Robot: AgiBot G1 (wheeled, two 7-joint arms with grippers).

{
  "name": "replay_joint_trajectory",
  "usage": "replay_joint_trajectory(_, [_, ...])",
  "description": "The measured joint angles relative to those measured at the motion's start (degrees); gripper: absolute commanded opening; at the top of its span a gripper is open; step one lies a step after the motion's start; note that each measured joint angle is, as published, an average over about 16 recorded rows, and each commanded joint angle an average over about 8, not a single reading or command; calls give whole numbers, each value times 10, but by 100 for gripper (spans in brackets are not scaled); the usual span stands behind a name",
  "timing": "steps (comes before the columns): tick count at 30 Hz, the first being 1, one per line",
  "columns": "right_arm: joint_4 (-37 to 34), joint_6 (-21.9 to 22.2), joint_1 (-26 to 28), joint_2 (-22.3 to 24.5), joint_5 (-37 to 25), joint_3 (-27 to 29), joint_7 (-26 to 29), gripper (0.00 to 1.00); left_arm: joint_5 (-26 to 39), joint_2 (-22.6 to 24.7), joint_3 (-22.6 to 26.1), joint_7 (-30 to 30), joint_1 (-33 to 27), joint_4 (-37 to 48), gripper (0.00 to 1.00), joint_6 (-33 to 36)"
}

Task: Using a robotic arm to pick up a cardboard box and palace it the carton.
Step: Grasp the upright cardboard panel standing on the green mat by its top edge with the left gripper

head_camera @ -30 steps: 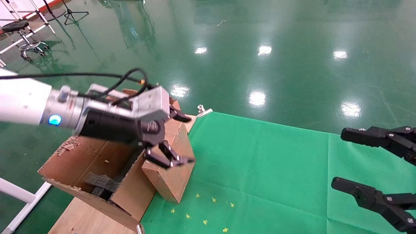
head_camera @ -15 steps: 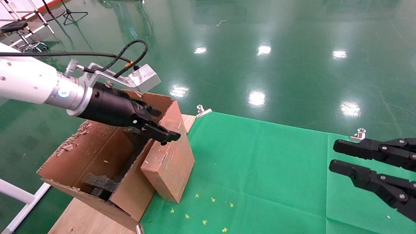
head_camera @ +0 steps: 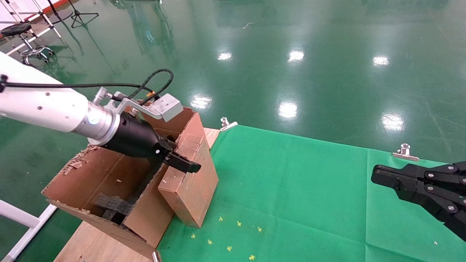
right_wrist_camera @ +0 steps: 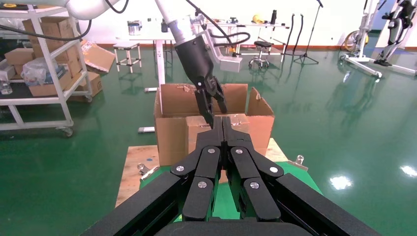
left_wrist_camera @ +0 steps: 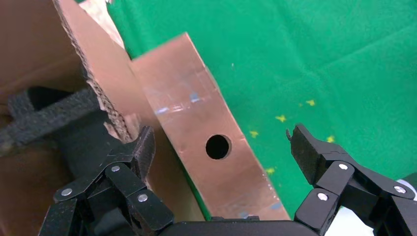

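The cardboard box (head_camera: 191, 182), a small taped brown block with a round hole (left_wrist_camera: 218, 146) in its upper face, stands tilted on the green cloth (head_camera: 291, 189) and leans on the carton's wall. The carton (head_camera: 91, 174) has ragged flaps and black foam (head_camera: 111, 203) inside. My left gripper (head_camera: 178, 160) on the white robotic arm is open and straddles the box's upper end. One of its fingers (left_wrist_camera: 142, 150) is beside the carton flap and the other finger (left_wrist_camera: 306, 150) is over the cloth; neither touches the box. My right gripper (head_camera: 418, 183) hangs shut over the cloth's right side.
The carton rests on a wooden board (head_camera: 91, 243) at the cloth's left edge. Metal clips (head_camera: 228, 123) (head_camera: 404, 151) hold the cloth's far edge. Small yellow marks (head_camera: 233, 233) dot the cloth in front of the box. Glossy green floor lies beyond.
The left wrist has rolled over and the gripper has come down over the box's upper end. The right gripper has gone from wide open to shut.
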Motion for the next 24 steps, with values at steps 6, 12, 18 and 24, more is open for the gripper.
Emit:
replay_joint_trajectory(6, [0, 0, 0, 0, 0, 0, 0, 1, 3, 7, 5, 4, 13, 18, 100, -17])
replay_joint_trajectory(12, [0, 0, 0, 0, 0, 0, 0, 76, 1, 13, 5, 15, 20, 35, 100, -32])
replay_joint_trajectory(18, [0, 0, 0, 0, 0, 0, 0, 100, -1, 16, 4, 21, 22, 41, 31, -39])
replay_joint_trajectory(24, [0, 0, 0, 0, 0, 0, 0, 100, -2, 16, 4, 20, 23, 41, 0, -39])
